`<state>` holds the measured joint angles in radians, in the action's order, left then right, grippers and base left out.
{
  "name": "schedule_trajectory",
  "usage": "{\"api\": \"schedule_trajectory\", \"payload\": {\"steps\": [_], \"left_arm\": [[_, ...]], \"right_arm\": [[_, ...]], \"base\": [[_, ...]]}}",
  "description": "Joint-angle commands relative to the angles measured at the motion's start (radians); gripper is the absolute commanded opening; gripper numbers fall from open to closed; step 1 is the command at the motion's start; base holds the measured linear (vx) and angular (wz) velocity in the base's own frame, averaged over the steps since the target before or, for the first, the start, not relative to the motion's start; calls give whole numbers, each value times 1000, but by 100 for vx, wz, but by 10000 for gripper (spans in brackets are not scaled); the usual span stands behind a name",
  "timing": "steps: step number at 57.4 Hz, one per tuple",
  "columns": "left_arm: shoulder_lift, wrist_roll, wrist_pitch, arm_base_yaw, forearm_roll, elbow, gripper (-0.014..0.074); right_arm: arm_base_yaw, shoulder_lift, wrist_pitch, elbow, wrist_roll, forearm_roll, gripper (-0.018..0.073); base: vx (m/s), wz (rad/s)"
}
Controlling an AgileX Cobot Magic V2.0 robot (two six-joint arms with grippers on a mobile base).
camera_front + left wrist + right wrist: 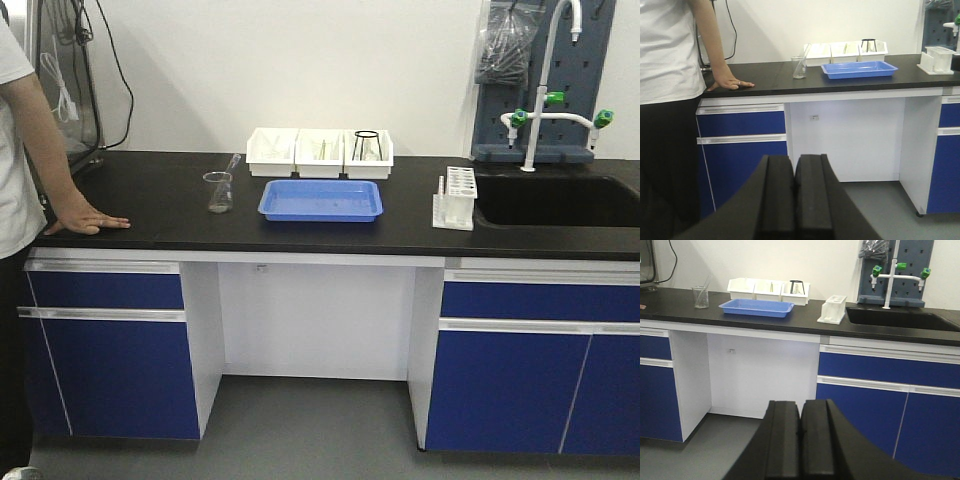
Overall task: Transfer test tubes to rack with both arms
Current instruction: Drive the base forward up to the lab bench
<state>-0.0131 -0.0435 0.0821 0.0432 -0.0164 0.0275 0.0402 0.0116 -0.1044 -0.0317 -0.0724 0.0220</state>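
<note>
Hanging low out in front of the blue cabinets [110, 370], the left fingers [777, 200] are pressing flat against each other with nothing between them, and the right fingers [782, 445] are doing the same, closed tight and gripping nothing. Both are sitting well back from the black worktop [160, 205]. The white rack [455, 197] is standing upright on the worktop towards its right end, just beside the near left corner of the dark sink [560, 200], with its holed top plate facing up and no tube showing in it. A blue tray [320, 200] is lying flat at the middle of the worktop, and three white bins [320, 170] are lining up side by side just behind it against the wall. Slim pale pieces are lying in the middle bin, and these may be the test tubes [322, 150], though they are too small to tell for sure. A black wire stand [367, 146] is sitting in the right bin. To the left of the tray a clear beaker [218, 192] is standing with a thin glass piece leaning out of it. Further left, a person's hand [88, 222] is resting palm down on the worktop. A white tap [545, 90] with green knobs is rising behind the sink.
</note>
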Motion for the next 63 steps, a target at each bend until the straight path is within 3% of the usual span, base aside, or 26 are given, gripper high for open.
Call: {"api": "schedule_trajectory", "payload": {"steps": [1,63], "left_arm": [[-12,0,-82,-2,-5,-26,-4],[-12,0,-82,-2,-5,-26,-4]], "right_arm": [[1,9,79,-12,-6,2,-8],[2,9,78,-12,-6,2,-8]], "base": [[13,10],[25,-2]]}}
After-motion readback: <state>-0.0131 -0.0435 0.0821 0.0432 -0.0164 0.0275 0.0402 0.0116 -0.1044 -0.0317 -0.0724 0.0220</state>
